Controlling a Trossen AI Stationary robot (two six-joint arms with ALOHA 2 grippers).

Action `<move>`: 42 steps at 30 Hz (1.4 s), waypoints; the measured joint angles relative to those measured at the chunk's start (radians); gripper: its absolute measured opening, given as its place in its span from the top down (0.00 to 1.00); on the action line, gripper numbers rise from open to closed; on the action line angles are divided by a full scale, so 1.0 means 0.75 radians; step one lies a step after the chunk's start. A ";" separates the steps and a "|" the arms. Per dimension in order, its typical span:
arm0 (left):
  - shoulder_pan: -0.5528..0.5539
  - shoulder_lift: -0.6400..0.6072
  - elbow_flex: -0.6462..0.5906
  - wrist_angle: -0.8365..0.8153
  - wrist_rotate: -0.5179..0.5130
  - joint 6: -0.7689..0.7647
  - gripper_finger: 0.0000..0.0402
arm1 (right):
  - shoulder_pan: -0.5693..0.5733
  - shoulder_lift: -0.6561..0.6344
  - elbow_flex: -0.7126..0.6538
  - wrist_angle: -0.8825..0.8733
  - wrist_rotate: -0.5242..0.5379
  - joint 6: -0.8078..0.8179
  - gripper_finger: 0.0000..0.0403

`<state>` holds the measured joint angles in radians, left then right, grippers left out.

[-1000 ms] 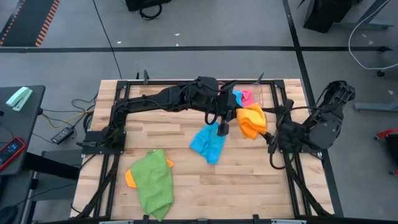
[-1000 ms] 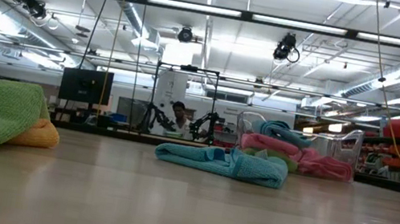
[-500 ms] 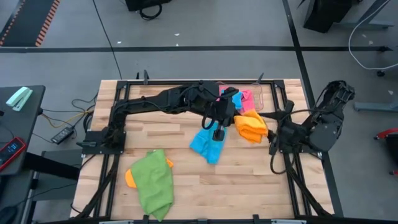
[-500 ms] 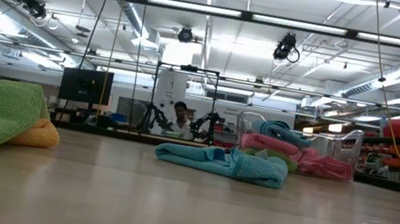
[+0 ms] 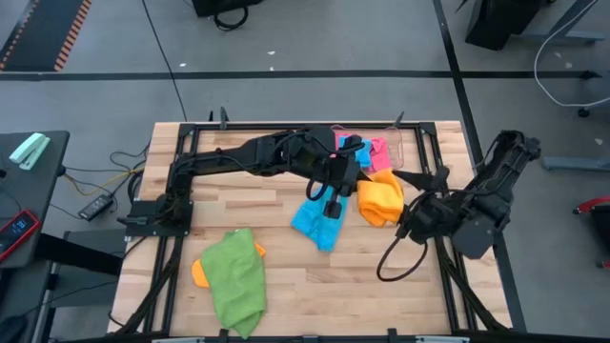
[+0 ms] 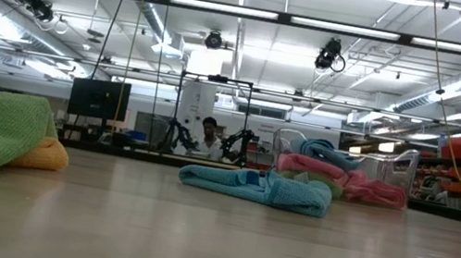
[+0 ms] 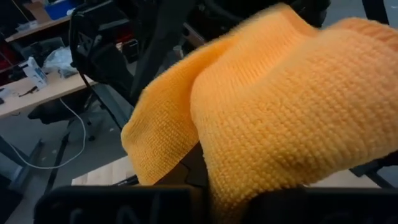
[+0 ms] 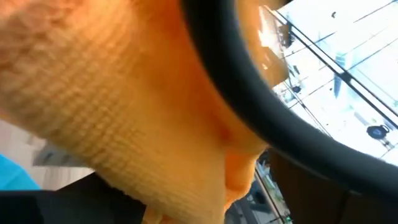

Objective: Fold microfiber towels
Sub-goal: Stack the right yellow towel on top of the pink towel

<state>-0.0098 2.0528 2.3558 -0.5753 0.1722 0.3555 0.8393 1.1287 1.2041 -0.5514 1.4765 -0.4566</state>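
Note:
An orange microfiber towel point(image 5: 379, 198) hangs bunched above the table's right middle and fills the left wrist view point(image 7: 280, 106). My left gripper point(image 5: 355, 183) reaches in from the left, shut on it. My right gripper point(image 5: 404, 221) stands open close at the towel's right side, and the cloth point(image 8: 93, 93) fills its wrist view; I cannot tell whether it touches. A sky-blue towel point(image 5: 319, 221) lies crumpled on the table under the left arm. At the near left, a green towel point(image 5: 235, 281) lies on top of another orange one point(image 5: 198, 272). My left gripper holds the orange towel at a bunched part on its left side point(image 7: 249, 186), coming nearly level from the table's left. The fingers themselves show on both sides of the cloth. The towel is lifted off the table and droops in thick folds beyond the fingers.
A clear plastic tray point(image 5: 408, 143) at the far right holds a pink towel point(image 5: 380, 150) and a blue one point(image 5: 365, 151). A black frame point(image 5: 191, 133) borders the wooden table. A loose cable loop point(image 5: 389, 265) hangs by the right arm. Bare wood lies in the near middle.
My right gripper has stayed beside the orange towel and has rolled. My left gripper has rolled a little, still holding the towel, which now hangs slightly nearer the table's near edge.

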 joint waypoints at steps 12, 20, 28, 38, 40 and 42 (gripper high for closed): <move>0.007 0.000 0.000 -0.029 -0.003 -0.002 0.91 | 0.079 -0.027 0.000 0.001 0.007 0.004 0.20; 0.007 0.000 0.000 -0.027 0.020 0.001 0.92 | 0.060 -0.022 0.000 0.001 -0.065 -0.034 0.22; 0.007 0.012 0.000 -0.001 0.021 0.024 0.89 | -0.018 -0.022 0.000 0.006 -0.140 -0.029 0.45; 0.025 0.013 0.000 -0.004 0.026 0.041 0.92 | -0.017 -0.022 0.000 0.011 -0.174 -0.030 0.84; 0.025 0.013 0.000 -0.014 0.028 0.032 0.89 | -0.018 -0.022 0.000 0.009 -0.192 -0.030 0.91; 0.024 0.013 0.000 -0.027 0.027 0.036 0.84 | -0.017 -0.022 0.000 0.008 -0.200 -0.028 0.96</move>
<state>0.0079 2.0628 2.3558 -0.5958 0.1928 0.3824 0.8265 1.1118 1.2041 -0.5457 1.3262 -0.4778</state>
